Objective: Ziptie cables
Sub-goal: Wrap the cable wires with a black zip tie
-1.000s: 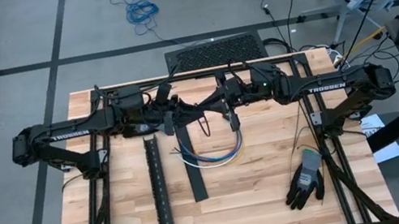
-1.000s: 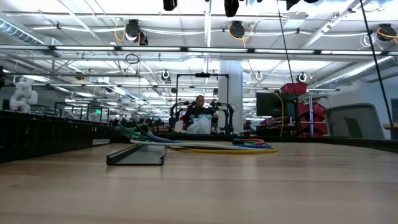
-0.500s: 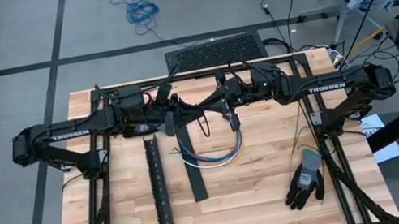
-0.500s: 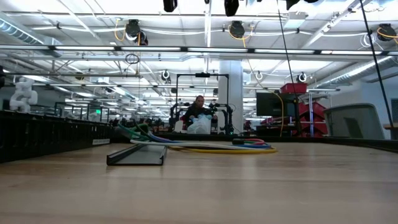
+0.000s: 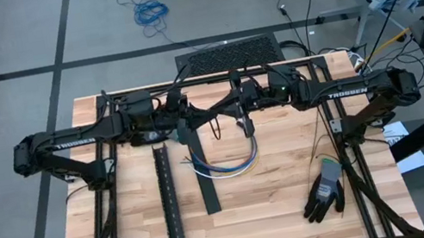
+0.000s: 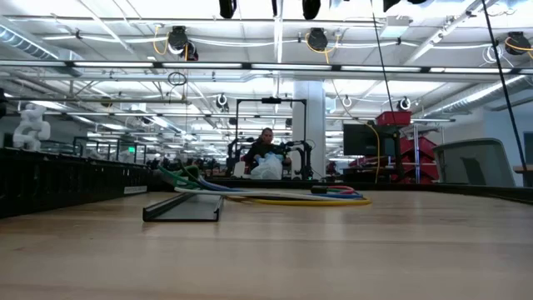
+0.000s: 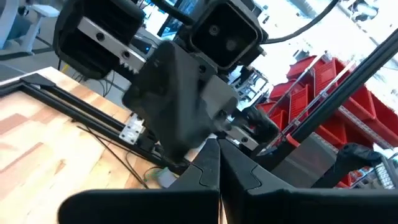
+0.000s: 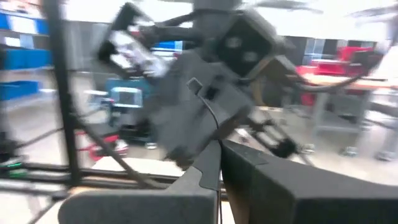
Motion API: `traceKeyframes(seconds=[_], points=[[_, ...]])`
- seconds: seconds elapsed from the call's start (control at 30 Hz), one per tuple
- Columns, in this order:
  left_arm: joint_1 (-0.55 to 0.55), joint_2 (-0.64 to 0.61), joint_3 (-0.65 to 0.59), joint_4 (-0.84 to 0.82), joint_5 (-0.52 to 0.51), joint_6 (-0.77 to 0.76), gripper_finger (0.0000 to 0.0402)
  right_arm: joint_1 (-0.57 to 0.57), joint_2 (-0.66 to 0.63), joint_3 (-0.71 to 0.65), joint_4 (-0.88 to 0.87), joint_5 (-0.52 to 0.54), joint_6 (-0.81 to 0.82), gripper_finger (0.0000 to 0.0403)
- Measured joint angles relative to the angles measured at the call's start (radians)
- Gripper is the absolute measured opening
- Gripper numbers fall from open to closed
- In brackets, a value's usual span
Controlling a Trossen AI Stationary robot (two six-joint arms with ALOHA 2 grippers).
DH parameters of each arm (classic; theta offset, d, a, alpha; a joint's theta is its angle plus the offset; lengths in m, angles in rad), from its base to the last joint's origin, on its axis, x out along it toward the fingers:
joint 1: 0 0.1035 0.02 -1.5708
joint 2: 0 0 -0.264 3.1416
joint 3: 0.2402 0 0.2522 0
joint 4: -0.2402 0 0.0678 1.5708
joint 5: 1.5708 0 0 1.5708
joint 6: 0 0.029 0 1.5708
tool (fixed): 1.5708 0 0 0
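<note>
Nearest the front edge of the table lie a glove and two black strips. Behind them the cables rest loose in a curve, untied. Farther back, raised above the table, the left gripper and right gripper face each other, both clenched, apparently pinching a thin black tie between them, probably to thread it.
</note>
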Motion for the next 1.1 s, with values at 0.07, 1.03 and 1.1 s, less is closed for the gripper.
traceKeyframes(seconds=[0.07, 1.03, 1.1], points=[[-0.012, 0.0, 0.0, 0.005, 0.003, 0.024, 0.0001, 0.0, 0.0, 0.0, -0.009, 0.052, -0.021, 0.0], [-0.156, -0.001, 0.0, -0.437, 0.385, 0.091, 0.0111, -0.158, -0.003, 0.0, 0.076, 0.07, 0.033, 0.0], [-0.155, -0.001, 0.0, -0.517, 0.333, 0.147, 0.0126, -0.17, -0.008, 0.0, 0.075, 0.048, 0.041, 0.0]])
